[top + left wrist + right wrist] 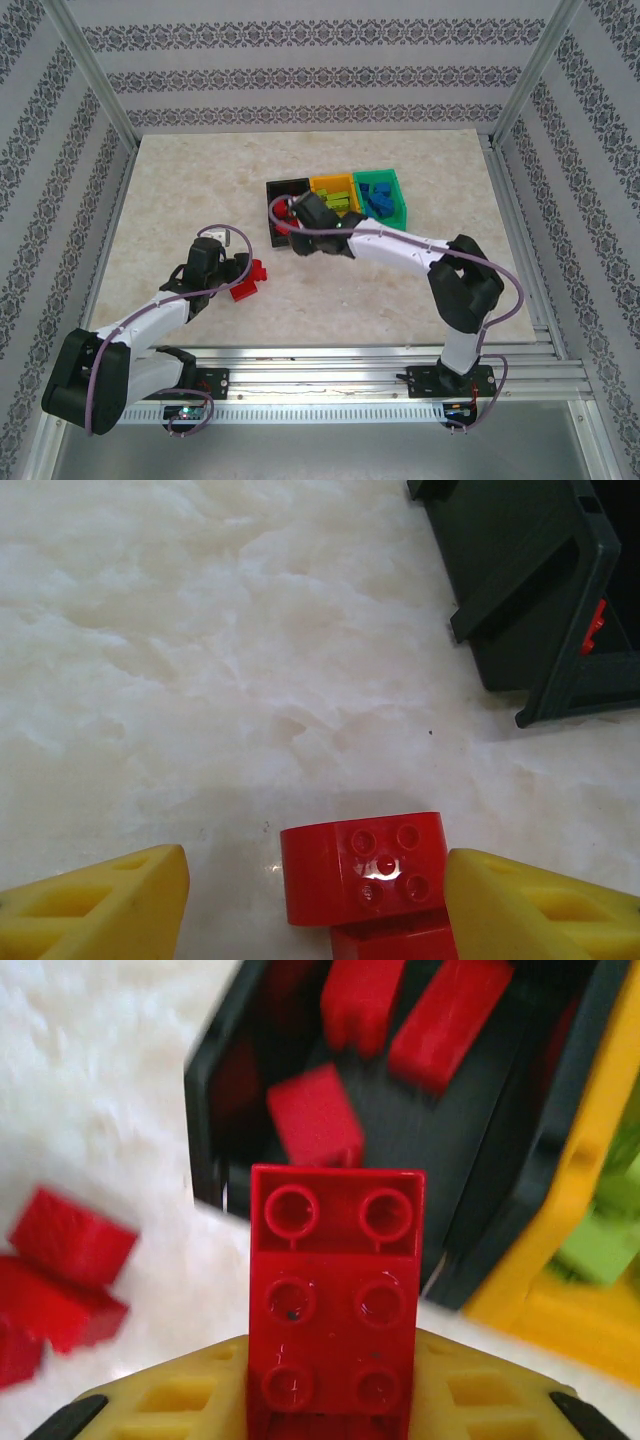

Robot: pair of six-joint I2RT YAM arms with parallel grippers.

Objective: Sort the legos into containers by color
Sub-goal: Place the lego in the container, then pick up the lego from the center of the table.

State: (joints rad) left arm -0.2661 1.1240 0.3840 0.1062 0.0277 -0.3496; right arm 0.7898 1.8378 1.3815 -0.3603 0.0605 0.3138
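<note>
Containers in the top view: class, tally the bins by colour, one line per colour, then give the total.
Black bin: 1
Yellow-orange bin: 1
Green bin: 1
Total: 3 bins

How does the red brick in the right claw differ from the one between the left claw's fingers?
The right brick is gripped, off the table; the left brick lies loose on it. The right brick shows six studs; the left brick, fewer. Both are red.
</note>
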